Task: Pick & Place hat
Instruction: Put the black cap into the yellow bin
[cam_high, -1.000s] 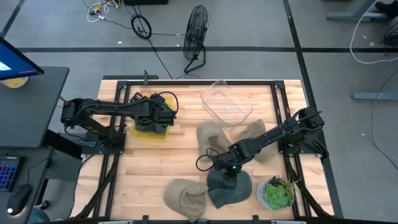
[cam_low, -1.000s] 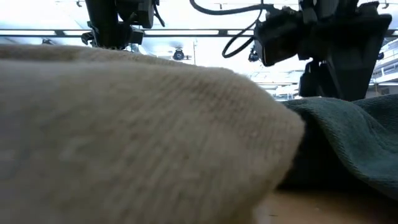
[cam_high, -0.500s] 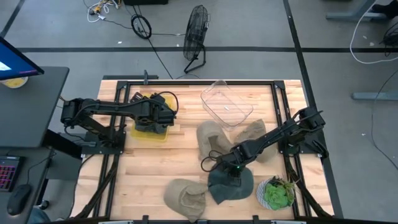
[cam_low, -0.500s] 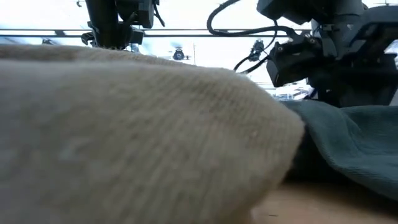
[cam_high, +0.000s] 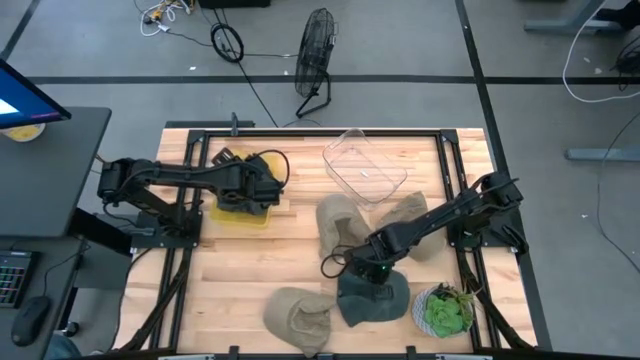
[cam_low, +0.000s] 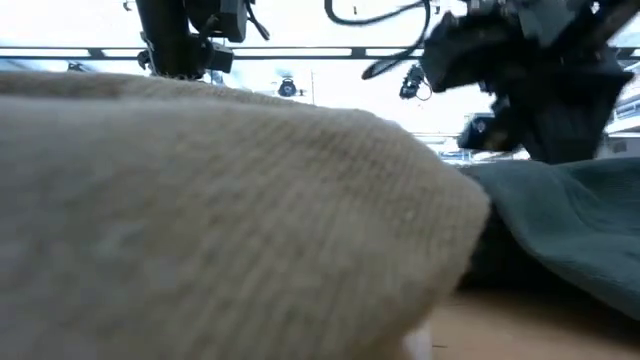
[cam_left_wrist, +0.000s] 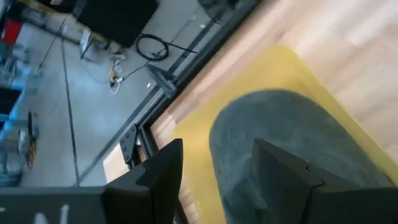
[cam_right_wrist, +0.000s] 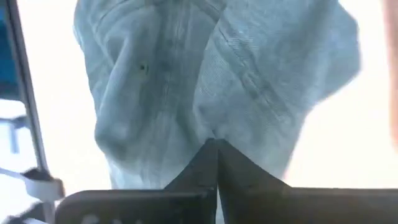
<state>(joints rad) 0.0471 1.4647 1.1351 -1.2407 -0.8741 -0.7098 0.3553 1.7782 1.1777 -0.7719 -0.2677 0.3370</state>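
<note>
A dark green hat (cam_high: 375, 298) lies flat on the wooden table (cam_high: 250, 265) near its front edge. My right gripper (cam_high: 364, 272) is over the hat's far edge, shut on its cloth. In the low view that hat (cam_low: 575, 215) shows at the right, under the gripper (cam_low: 545, 120). A second dark green hat (cam_left_wrist: 280, 124) rests in a yellow tray (cam_high: 240, 212) at the far left. My left gripper (cam_left_wrist: 214, 171) hangs open over it, one finger above the hat and the other above the tray's edge beside it. My right gripper pinches a raised fold of the dark green hat (cam_right_wrist: 214, 134) between its two shut fingers, near the hat's far edge. The fingers come from above, slanting in from the table's right. The rest of the hat lies on the table.
Three beige hats lie about: one at the front (cam_high: 300, 315), filling the low view (cam_low: 200, 200), and two in the middle (cam_high: 338, 222) (cam_high: 412, 218). A clear plastic bin (cam_high: 362, 165) stands at the far edge. A potted plant (cam_high: 445, 310) sits at the front right.
My right gripper has dipped toward the dark green hat and come up a little again, shifting slightly toward the table's far edge. The hat still lies on the table.
</note>
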